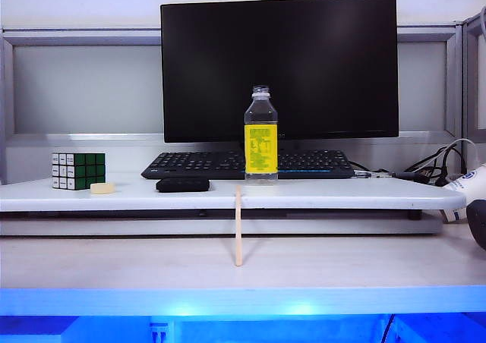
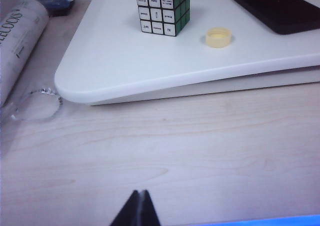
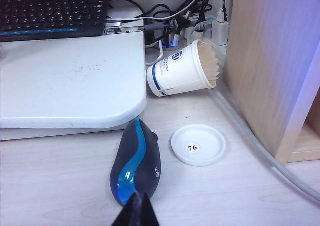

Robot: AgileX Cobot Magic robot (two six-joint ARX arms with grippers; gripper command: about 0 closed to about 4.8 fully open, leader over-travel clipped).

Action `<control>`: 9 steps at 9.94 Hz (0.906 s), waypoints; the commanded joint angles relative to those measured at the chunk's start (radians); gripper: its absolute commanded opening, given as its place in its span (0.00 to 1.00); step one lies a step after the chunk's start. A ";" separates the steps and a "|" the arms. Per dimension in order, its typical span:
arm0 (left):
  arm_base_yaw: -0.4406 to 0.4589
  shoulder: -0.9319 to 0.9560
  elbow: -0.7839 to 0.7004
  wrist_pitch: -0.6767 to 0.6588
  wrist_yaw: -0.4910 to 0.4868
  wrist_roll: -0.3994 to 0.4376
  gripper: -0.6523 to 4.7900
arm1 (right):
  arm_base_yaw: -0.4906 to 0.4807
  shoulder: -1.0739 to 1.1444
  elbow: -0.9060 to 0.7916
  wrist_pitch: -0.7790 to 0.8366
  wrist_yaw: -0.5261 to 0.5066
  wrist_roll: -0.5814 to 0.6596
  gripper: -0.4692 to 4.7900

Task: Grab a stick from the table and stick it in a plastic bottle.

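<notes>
The thin pale wooden stick (image 1: 238, 225) lies untouched on the pale wood-grain counter (image 1: 114, 263), running from near its blue-lit front edge back to the raised white shelf board (image 1: 114, 195). The clear plastic bottle with the yellow label (image 1: 260, 135) stands uncapped on that board in front of the keyboard, just behind the stick. Both the left pincer (image 2: 139, 209) and the right pincer (image 3: 137, 211) hang pressed together, empty, over the counter's outer ends. The grab has not begun; one pincer must spread and reach for the stick.
</notes>
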 commanded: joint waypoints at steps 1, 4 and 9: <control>0.000 0.000 0.000 0.005 -0.014 0.000 0.11 | 0.001 0.000 -0.002 0.006 0.005 -0.008 0.08; 0.000 0.000 0.000 -0.014 -0.003 -0.001 0.11 | 0.004 0.000 -0.002 0.005 0.004 -0.008 0.08; 0.000 0.000 0.003 -0.014 0.480 -0.071 0.11 | 0.011 0.000 0.016 0.010 -0.232 0.027 0.08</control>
